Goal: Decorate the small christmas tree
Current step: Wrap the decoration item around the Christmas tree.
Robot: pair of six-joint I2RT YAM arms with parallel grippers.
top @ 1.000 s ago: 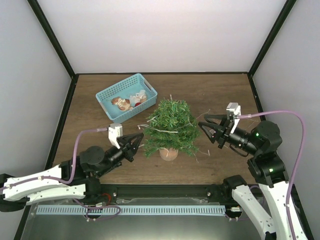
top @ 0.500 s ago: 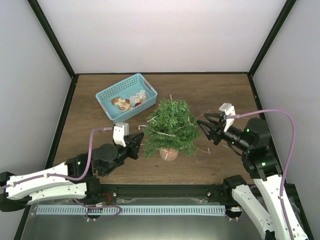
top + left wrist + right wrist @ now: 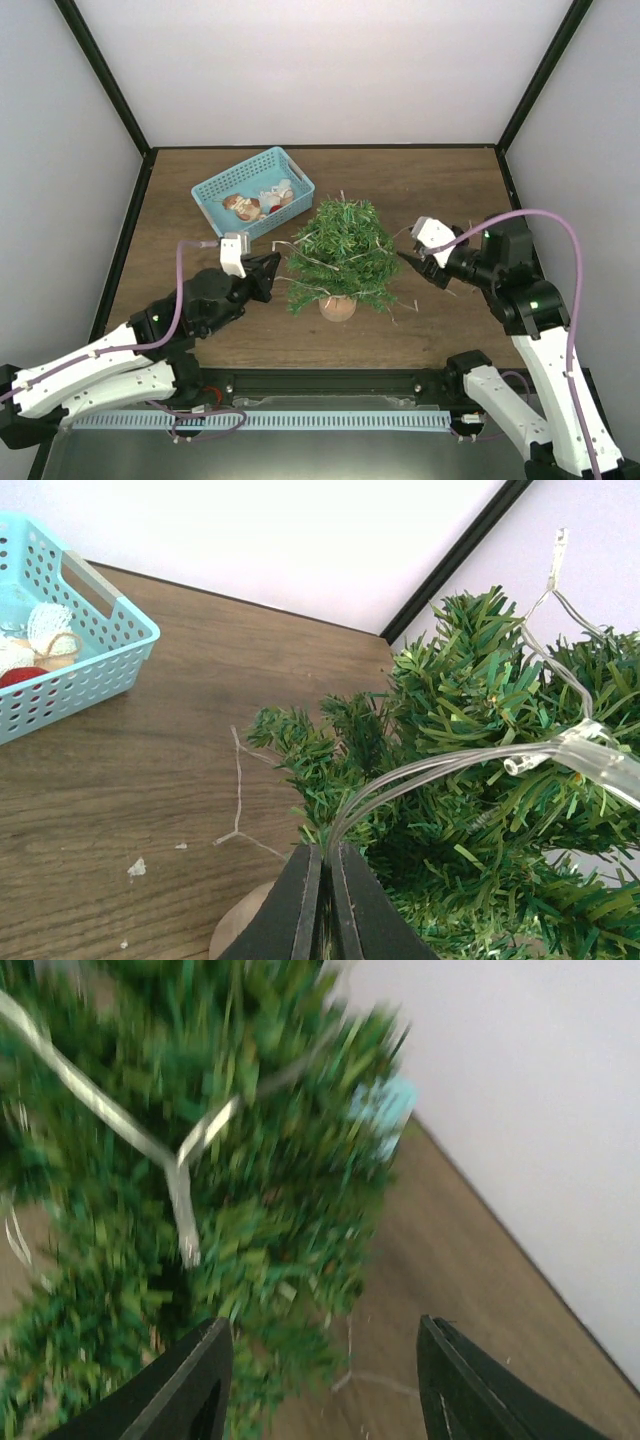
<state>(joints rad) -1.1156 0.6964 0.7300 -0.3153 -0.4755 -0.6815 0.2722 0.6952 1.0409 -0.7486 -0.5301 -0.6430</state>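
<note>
The small christmas tree (image 3: pixel 340 250) stands in its brown pot (image 3: pixel 337 308) at the table's middle, with a clear light string (image 3: pixel 318 262) draped over its branches. My left gripper (image 3: pixel 272 272) is at the tree's left side. In the left wrist view its jaws (image 3: pixel 325 852) are shut on the clear light string (image 3: pixel 450 765), which runs up into the green branches (image 3: pixel 470 680). My right gripper (image 3: pixel 408 257) is at the tree's right edge. In the blurred right wrist view it (image 3: pixel 325 1325) stands open with nothing between its fingers, facing the tree (image 3: pixel 250 1160).
A light-blue plastic basket (image 3: pixel 252 193) with several ornaments sits at the back left, also at the left edge of the left wrist view (image 3: pixel 100 650). Thin loose strands lie on the wood (image 3: pixel 238 800). Black frame posts and white walls border the table.
The left gripper has moved down along the tree's left side, still holding the light string. The right gripper has swung left to the tree's right edge and its jaws have widened.
</note>
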